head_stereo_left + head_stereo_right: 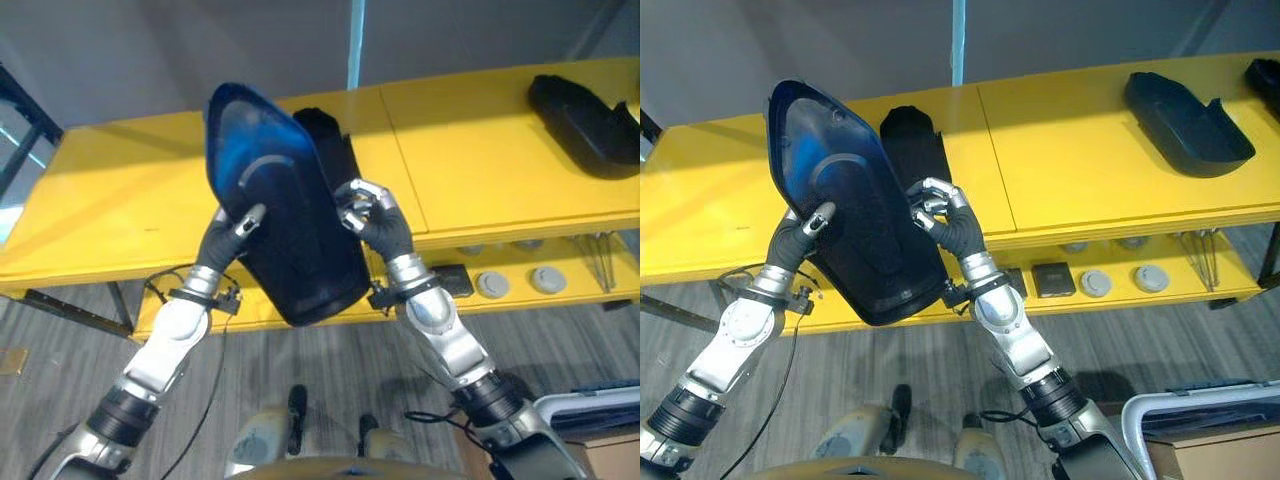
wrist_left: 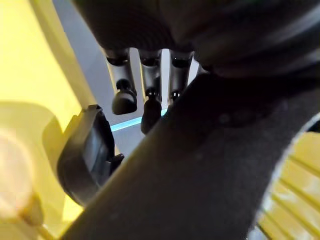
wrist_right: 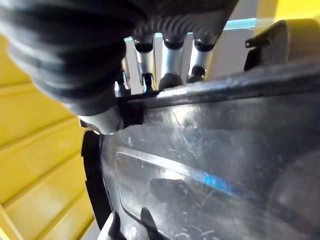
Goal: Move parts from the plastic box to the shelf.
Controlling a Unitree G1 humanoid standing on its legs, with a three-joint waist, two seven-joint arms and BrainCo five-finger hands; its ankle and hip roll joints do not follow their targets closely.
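I hold a large dark blue-black plastic part [image 1: 285, 220] upright between both hands, in front of the yellow shelf [image 1: 480, 150]. My left hand [image 1: 225, 245] grips its left edge, thumb on the front face and fingers behind. My right hand [image 1: 375, 220] is curled over its right edge. In the left wrist view the part [image 2: 200, 165] lies close under the fingers [image 2: 150, 100]. The right wrist view has its glossy face [image 3: 215, 165] just below the fingers [image 3: 170, 65]. A second black part [image 1: 915, 140] lies on the shelf top right behind the held one.
Another black part [image 1: 1185, 110] rests on the shelf top at the far right. The lower shelf level carries round grey pieces [image 1: 1095, 283] and a black square piece [image 1: 1050, 278]. A white box rim [image 1: 1200, 410] stands on the floor at lower right.
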